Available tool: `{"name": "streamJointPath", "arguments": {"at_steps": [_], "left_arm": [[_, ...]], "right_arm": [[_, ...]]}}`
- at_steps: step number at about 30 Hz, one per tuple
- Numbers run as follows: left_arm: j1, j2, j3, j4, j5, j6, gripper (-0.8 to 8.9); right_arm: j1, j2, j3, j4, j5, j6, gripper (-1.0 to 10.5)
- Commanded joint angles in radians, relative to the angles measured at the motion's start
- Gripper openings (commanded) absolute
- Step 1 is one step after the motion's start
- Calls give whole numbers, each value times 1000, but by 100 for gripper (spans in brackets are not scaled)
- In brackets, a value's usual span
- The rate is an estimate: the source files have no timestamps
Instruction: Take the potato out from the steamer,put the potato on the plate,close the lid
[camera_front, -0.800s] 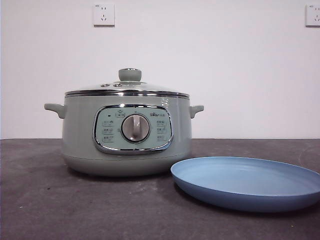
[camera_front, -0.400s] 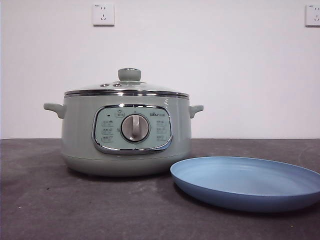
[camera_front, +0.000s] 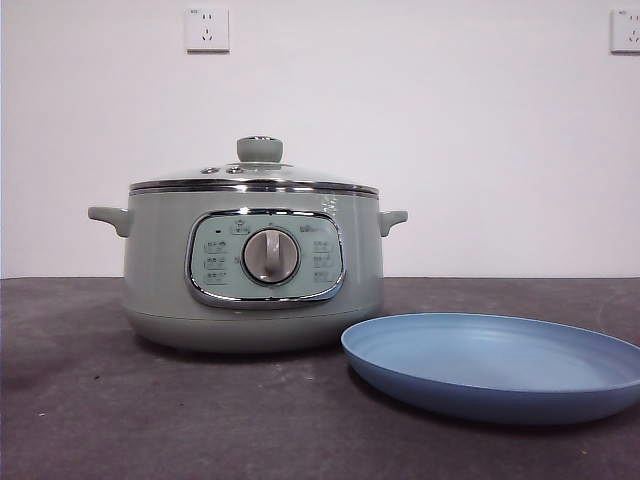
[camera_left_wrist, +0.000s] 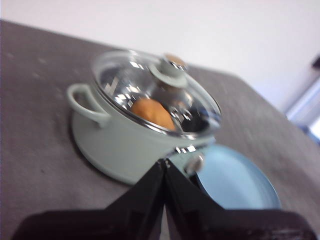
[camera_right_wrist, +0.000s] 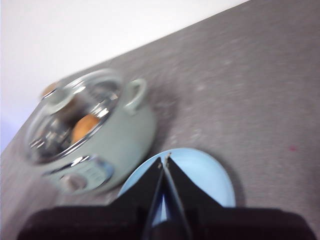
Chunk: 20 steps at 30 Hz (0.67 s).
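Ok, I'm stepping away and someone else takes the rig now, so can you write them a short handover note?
Left gripper: jaws shut, empty, held above the table short of the steamer.
Right gripper: jaws shut, empty, held above the table short of the plate.
Lid sits on the steamer; the potato shows through the glass, inside.
The plate lies bare on the table beside the steamer.
Done: nothing yet.
Left: lift the lid, take the potato out, set it on the plate, put the lid back on.
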Motion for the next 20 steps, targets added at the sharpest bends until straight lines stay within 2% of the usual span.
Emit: {"name": "streamJointPath", "arguments": {"at_steps": [1,4,8,14,18,20], "left_arm": [[2,79,69,-60,71,143,-8],[1,160,143,-132,133,213,-8],[-2,240,226,-215,189,283,-8],[-32,311,315,-343,198,370,-8],[-44,325,332,-373,192,377,2],[-45,325,332,-373,192,377,52]], "right_arm": [[16,68,111,-75,-73,-132,-12],[42,146,219,-203,-146,-217,-12],[87,225,327,-356,-160,-306,-12],[143,291,406,-508,-159,-371,-12],[159,304,409,-526,-158,-377,-7],[159,306,409,-525,-158,-376,11]]}}
